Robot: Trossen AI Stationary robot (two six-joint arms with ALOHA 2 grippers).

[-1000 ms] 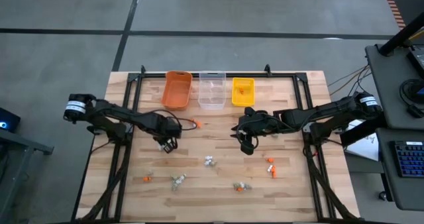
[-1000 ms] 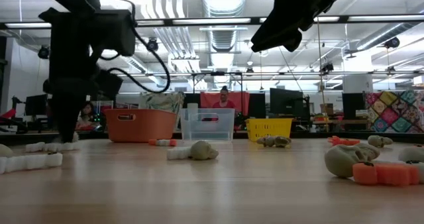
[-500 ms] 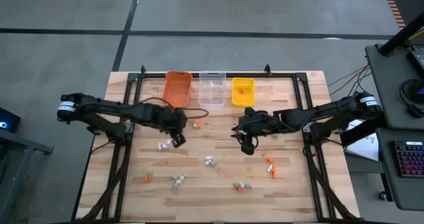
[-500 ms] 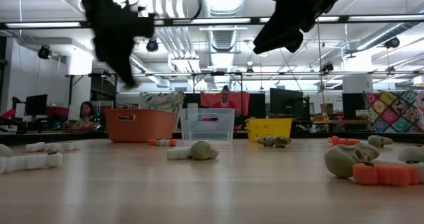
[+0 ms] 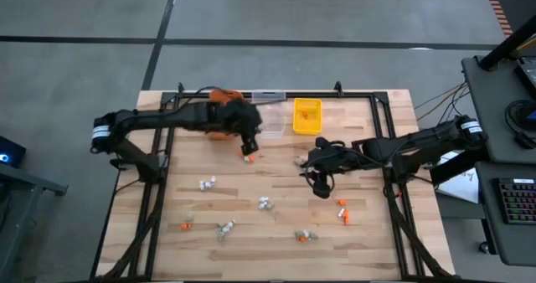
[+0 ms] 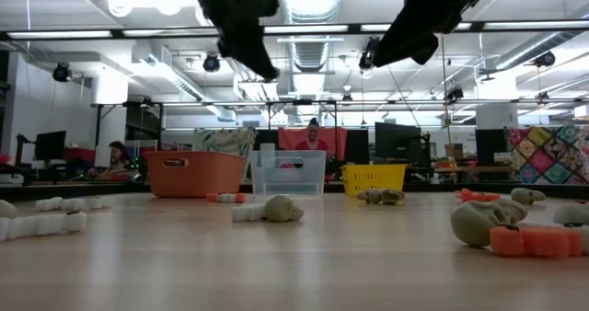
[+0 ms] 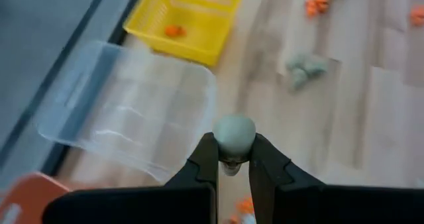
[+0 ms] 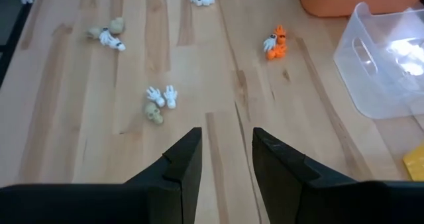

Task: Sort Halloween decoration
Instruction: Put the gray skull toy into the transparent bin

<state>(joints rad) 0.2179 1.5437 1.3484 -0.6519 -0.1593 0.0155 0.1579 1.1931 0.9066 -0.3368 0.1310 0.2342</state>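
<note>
The wooden table [image 5: 368,233] fills most of the high view, ringed by a black frame [image 5: 159,191]. Along its far edge stand three bins in a row: an orange bin [image 6: 193,173], partly covered from above by the left arm, a clear bin [image 7: 126,111] in the middle, and a yellow bin [image 5: 306,115] with one orange trinket [image 7: 173,30] inside it.

The left arm reaches across the orange bin, and the left gripper [image 7: 230,159] hangs above the table just in front of the orange and clear bins. Its fingers [image 7: 205,161] are pinched narrowly on a small grey-tan skull [image 7: 234,134], held up off the wood. Below it on the table lies an orange piece [image 5: 248,157].

The right arm comes in from the right side, and the right gripper [image 8: 220,159] hovers over the middle of the table with its fingers [image 8: 185,159] apart and nothing between them. A grey-tan piece [image 5: 299,160] lies just beside it, in front of the yellow bin.

The rest of the Halloween decoration is scattered over the near half of the table: a white piece [image 5: 205,183] at the left, a white pair of hands [image 8: 163,95] touching a tan skull [image 8: 154,112], an orange and white piece [image 8: 274,42], and more orange, white and tan bits [image 5: 306,234] near the front edge.

In the low view a person [image 6: 311,134] sits in the room behind the clear bin.
</note>
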